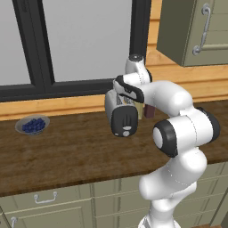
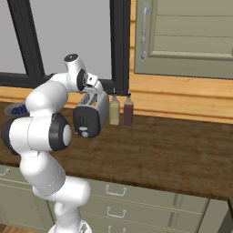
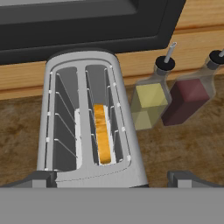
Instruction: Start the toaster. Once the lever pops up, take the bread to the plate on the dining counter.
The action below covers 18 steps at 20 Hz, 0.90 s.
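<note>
The fingers (image 3: 112, 180) stand wide apart, as wide as they go, and they hold nothing. In the hand view one dark tip (image 3: 37, 178) rises at about 7 o'clock and the other at about 5 o'clock, with the near end of the toaster (image 3: 85, 118) between them. They hang just above the toaster and look down into its top.

The toaster has two slots. The bread (image 3: 102, 133) sits on edge in the slot on the 3 o'clock side, low in the slot, tan-orange along its upper edge. The other slot is empty. I judge that the bread is not yet lifted out, so the step in hand is either the starting of the toaster or the waiting for the lever; from above I cannot tell where the lever stands.

In the left base view the black end panel (image 1: 124, 121) faces the camera and a small light part shows low on it, but it is too small to say if this is the lever or the knob.

At 3 o'clock of the toaster stand a yellow bottle (image 3: 149, 103) and a dark red bottle (image 3: 188, 99), close together on the bench (image 1: 75, 151). A bowl of blueberries (image 1: 32, 125) lies well apart, at 9 o'clock.

If the lever is still up, the next move calls for the fingers to come down beside the end panel and press it.
</note>
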Available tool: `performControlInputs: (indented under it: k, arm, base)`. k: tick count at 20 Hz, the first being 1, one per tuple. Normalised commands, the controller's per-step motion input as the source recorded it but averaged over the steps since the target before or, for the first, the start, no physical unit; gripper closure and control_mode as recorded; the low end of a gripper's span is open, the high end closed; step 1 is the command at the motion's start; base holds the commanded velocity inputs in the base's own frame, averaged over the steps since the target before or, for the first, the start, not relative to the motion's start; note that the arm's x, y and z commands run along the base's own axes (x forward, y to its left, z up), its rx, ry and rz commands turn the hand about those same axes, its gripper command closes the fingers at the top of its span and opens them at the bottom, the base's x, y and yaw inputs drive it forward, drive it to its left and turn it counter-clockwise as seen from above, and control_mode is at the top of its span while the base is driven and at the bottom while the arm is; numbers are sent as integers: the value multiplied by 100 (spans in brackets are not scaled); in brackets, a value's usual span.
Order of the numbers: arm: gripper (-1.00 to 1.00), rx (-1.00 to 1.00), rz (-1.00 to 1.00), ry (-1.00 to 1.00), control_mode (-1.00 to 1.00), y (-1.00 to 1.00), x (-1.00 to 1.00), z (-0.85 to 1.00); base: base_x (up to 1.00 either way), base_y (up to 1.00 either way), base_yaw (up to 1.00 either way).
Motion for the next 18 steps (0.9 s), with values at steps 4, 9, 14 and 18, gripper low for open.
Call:
performControlInputs:
  k: [4, 9, 14, 18]
  arm:
    - [-100, 0, 0, 0, -100, 0, 0, 0]
    - [-100, 0, 0, 0, -100, 0, 0, 0]
    - [-100, 0, 0, 0, -100, 0, 0, 0]
    - [-100, 0, 0, 0, -100, 0, 0, 0]
  base:
    - [0, 0, 0]
    - [0, 0, 0]
    - [0, 0, 0]
    - [0, 0, 0]
